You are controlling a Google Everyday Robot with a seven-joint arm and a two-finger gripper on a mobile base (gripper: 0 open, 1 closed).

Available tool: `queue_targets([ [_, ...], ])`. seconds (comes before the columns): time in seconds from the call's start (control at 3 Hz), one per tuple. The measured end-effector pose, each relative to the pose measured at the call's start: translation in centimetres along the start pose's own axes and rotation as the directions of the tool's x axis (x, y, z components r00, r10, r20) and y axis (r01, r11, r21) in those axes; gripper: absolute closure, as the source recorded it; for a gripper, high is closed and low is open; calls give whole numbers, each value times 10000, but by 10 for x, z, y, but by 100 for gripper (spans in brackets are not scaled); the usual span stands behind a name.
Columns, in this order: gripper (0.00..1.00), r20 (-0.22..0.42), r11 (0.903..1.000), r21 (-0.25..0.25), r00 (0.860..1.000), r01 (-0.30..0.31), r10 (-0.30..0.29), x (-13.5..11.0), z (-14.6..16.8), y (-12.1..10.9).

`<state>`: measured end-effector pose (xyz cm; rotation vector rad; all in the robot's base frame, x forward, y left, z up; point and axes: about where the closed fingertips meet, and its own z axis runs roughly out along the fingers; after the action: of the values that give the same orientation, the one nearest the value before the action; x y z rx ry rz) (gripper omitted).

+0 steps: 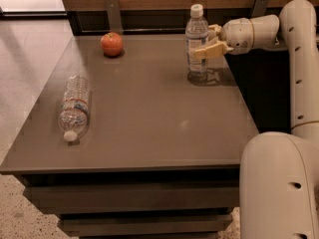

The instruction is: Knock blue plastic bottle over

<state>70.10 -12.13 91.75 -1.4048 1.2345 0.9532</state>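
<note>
The blue plastic bottle, clear with a blue-and-white label and a white cap, stands upright at the back right of the brown table. My gripper reaches in from the right at label height. Its fingers are closed around the bottle, and the near finger lies against the bottle's right side. The gripper holds the bottle.
A ribbed clear bottle with a thin red-and-white band lies on its side near the table's left edge. A red apple sits at the back left. A wooden wall panel with metal brackets runs behind the table. My arm's base fills the lower right.
</note>
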Motion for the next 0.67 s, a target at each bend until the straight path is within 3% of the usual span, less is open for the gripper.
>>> queue_targets([
  [0.33, 100, -535, 9980, -28, 9966, 624, -625, -15, -2, 0],
  [0.67, 100, -1435, 9900, -252, 9796, 1385, -1407, -28, -1, 2],
])
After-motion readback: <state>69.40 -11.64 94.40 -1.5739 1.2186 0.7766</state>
